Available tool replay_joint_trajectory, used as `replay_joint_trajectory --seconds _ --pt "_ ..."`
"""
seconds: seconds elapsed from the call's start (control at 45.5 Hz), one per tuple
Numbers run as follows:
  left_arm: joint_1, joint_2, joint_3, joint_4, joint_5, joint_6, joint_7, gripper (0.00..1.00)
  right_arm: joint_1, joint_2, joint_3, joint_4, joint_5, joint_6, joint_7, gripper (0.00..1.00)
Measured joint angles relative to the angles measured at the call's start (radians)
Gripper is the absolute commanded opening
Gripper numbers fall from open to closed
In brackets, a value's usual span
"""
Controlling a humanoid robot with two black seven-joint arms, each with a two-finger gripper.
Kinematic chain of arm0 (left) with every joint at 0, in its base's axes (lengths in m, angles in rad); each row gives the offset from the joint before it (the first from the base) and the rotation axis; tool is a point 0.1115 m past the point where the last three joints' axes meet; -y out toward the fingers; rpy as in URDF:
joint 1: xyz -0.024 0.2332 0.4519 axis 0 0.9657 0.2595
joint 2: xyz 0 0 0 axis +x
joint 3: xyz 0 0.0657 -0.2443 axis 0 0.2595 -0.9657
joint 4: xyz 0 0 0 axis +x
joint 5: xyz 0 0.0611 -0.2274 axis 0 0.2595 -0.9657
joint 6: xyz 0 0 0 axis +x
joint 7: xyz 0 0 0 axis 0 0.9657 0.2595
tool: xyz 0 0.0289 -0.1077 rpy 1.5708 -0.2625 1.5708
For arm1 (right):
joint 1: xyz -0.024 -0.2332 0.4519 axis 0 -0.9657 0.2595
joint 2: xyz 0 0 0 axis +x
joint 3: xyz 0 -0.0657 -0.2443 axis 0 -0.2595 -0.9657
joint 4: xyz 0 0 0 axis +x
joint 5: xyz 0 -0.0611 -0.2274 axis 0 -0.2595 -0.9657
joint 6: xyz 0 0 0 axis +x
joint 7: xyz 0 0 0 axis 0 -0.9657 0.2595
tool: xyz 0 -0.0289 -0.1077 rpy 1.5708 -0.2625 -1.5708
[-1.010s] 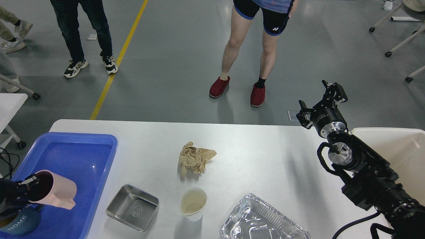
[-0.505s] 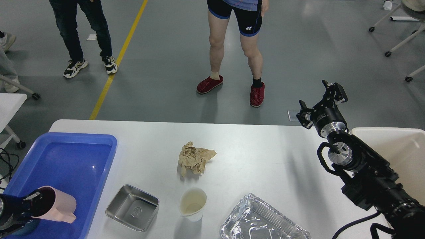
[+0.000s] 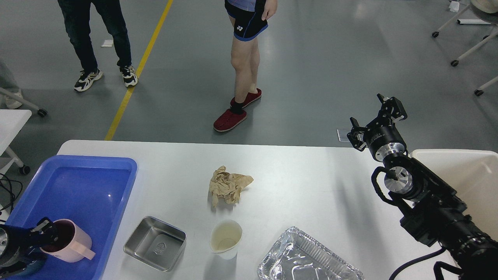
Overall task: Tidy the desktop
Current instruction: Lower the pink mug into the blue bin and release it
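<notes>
The white desktop [image 3: 311, 182] carries a crumpled brown paper [image 3: 227, 186], a small steel tray [image 3: 155, 243], a white paper cup [image 3: 226, 238] and a foil tray [image 3: 307, 258]. My left gripper [image 3: 46, 233] is at the bottom left, opening at the rim of a pink cup [image 3: 74, 245]. The cup is low in the near end of the blue tray [image 3: 85, 182], nearly upright. My right gripper [image 3: 375, 116] is open and empty, raised above the desktop's far right edge.
A cream bin [image 3: 467, 175] stands at the right behind my right arm. Two people stand on the floor beyond the table. A second white table [image 3: 11, 120] is at the far left.
My left gripper has lowered the pink cup into the blue tray and turned it from tilted to nearly upright. The person in red shoes has walked left. My right arm has not moved.
</notes>
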Motion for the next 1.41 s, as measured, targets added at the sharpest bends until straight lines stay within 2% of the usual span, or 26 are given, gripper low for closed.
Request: replay_joint_trajectory --seconds 0.088,0.264,0.505,0.681,1.032,1.274,1.405 --pt "-0.001 0.0 -0.002 0.0 0.0 0.029 -0.001 0.82 0.0 0.0 0.0 0.0 0.0 0.0 0.0 1.0" --pt "-0.006 0.0 -0.004 0.0 -0.001 0.052 -0.011 0.96 0.0 0.0 0.0 -0.001 0.0 0.0 0.0 1.0" --pt "-0.027 0.01 -0.026 -0.011 -0.001 0.01 -0.071 0.96 0.003 0.006 -0.002 -0.001 0.0 0.0 0.0 1.0" --pt "-0.041 0.024 -0.065 -0.034 -0.001 -0.044 -0.072 0.96 0.004 0.006 -0.002 0.0 0.0 0.0 0.0 1.0" --pt "-0.096 0.136 -0.068 -0.212 -0.001 -0.05 -0.061 0.96 0.006 0.006 -0.002 0.0 0.0 0.0 0.0 1.0" --pt "-0.123 0.219 -0.071 -0.281 -0.001 -0.05 -0.061 0.96 0.006 0.01 -0.002 0.0 0.0 0.0 0.0 1.0" --pt "-0.169 0.281 -0.072 -0.301 -0.001 -0.097 -0.064 0.96 0.008 0.012 -0.002 0.0 0.0 0.0 0.0 1.0"
